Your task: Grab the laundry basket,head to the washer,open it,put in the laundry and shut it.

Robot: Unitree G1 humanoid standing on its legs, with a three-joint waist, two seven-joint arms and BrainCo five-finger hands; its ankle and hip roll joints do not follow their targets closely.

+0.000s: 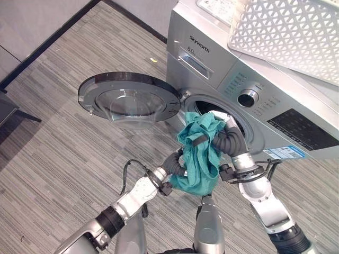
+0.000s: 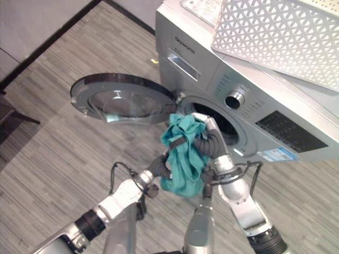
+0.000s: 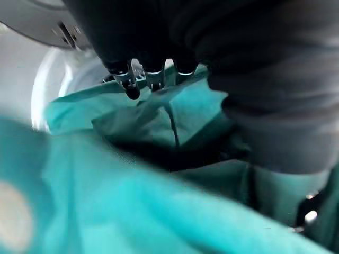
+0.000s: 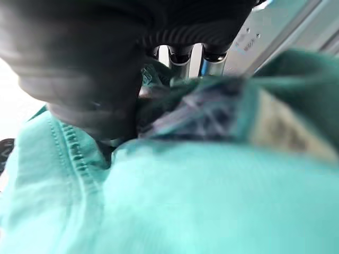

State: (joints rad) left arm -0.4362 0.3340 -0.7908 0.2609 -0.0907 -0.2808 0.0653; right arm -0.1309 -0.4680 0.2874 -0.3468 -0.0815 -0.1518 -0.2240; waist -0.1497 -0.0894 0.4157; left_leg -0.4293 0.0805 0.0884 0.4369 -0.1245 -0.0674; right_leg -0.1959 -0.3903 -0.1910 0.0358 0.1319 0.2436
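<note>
A teal cloth [image 1: 201, 159] hangs bunched between my two hands just in front of the washer's drum opening [image 1: 197, 106]. My left hand [image 1: 174, 164] is at its lower left side, with its fingers [image 3: 132, 87] spread open. On the upper right side, my right hand [image 1: 231, 140] has its thumb across the cloth and its fingertips [image 1: 220, 115] at the rim of the opening. The silver washer [image 1: 212, 69] has its round door [image 1: 130, 98] swung open to the left. A white lattice laundry basket [image 1: 286, 32] rests on top of the washer.
Striped grey floor [image 1: 63, 153] spreads left of the washer and below the open door. A dark baseboard [image 1: 47, 45] runs along the wall at the far left. The washer's control knob [image 1: 248, 98] and panel sit right of the opening.
</note>
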